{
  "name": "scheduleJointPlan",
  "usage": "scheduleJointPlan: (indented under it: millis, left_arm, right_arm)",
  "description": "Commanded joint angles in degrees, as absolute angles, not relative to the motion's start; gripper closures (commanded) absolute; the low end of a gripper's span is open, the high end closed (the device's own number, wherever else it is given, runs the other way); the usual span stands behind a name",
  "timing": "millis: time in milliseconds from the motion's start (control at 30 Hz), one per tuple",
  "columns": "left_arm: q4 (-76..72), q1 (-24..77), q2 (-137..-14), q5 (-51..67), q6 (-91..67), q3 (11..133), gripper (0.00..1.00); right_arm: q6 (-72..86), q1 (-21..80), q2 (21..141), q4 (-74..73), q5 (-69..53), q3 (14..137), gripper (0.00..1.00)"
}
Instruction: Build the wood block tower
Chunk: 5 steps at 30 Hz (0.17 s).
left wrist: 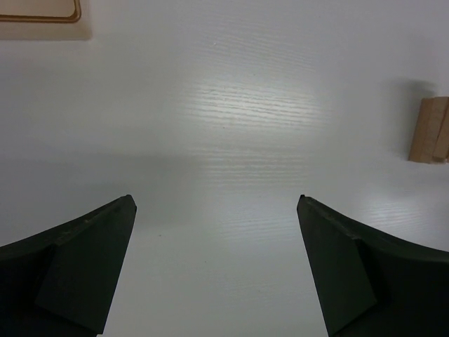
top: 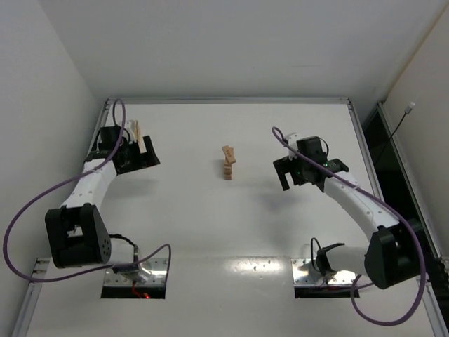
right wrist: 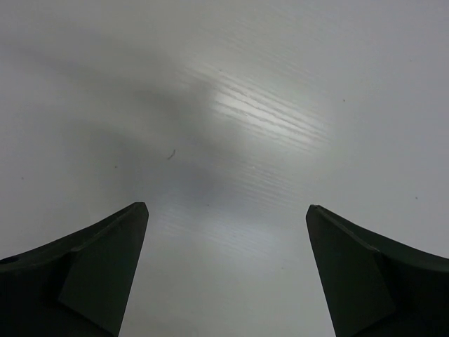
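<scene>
The wood block tower (top: 228, 162) is a short, slim stack of small tan bars laid crosswise, standing at the middle of the white table. Its edge also shows at the right border of the left wrist view (left wrist: 430, 130). My left gripper (top: 149, 156) is open and empty, well to the left of the tower; between its fingers I see only bare table (left wrist: 217, 199). My right gripper (top: 284, 175) is open and empty, to the right of the tower and apart from it. The right wrist view (right wrist: 228, 206) shows only bare table.
A pale wooden box (top: 140, 136) lies at the far left, just behind my left gripper; its corner shows in the left wrist view (left wrist: 42, 20). White walls close the table at the back and on both sides.
</scene>
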State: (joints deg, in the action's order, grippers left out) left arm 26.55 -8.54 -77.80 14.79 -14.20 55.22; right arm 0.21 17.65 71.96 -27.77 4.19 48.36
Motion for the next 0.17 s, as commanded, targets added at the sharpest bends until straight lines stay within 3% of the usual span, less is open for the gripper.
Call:
scheduleJointPlan:
  millis: [0,133]
  left_arm:
    - [24.53,-5.99,-76.11,11.79,-11.87,54.06,0.0]
    - [24.52,-4.13,-76.73,9.5,-11.87,54.58,0.0]
  right_arm:
    - [0.7,15.64,70.66,-28.21,3.16,48.69,0.07]
    - [0.7,13.72,70.66,-29.44,1.15,49.22,0.07]
